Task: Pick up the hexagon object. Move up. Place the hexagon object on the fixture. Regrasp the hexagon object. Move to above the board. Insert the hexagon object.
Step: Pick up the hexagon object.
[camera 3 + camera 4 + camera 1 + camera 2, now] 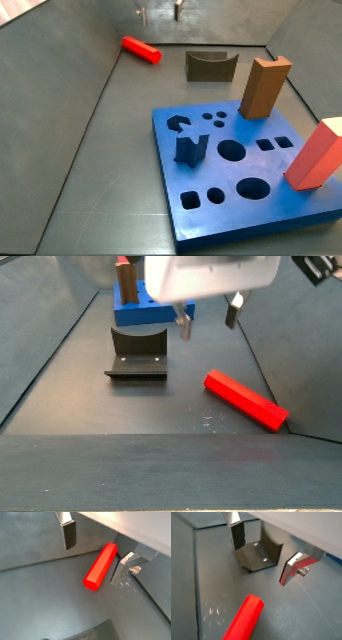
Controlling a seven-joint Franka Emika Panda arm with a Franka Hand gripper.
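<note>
Red and slim, the hexagon object (100,567) lies flat on the grey floor in a wrist view, between the two silver fingers (69,533) of the hand (95,553), which hang above it, spread wide and holding nothing.

A wrist view from the opposite side shows the near end of the bar (246,618), the hand (262,558) apart and empty above the floor, and the dark fixture (259,555) standing just behind it.

From a side view, the bar (140,49) rests near the far wall, left of the fixture (211,66), well apart from the blue board (241,175). A brown block (265,87) and a salmon-red block (317,154) stand upright on the board.

A side view from the other end shows the hand (206,318) open above the floor, the bar (245,399) lying in front of it, and the fixture (138,353) to the left, with the board (140,310) behind.
</note>
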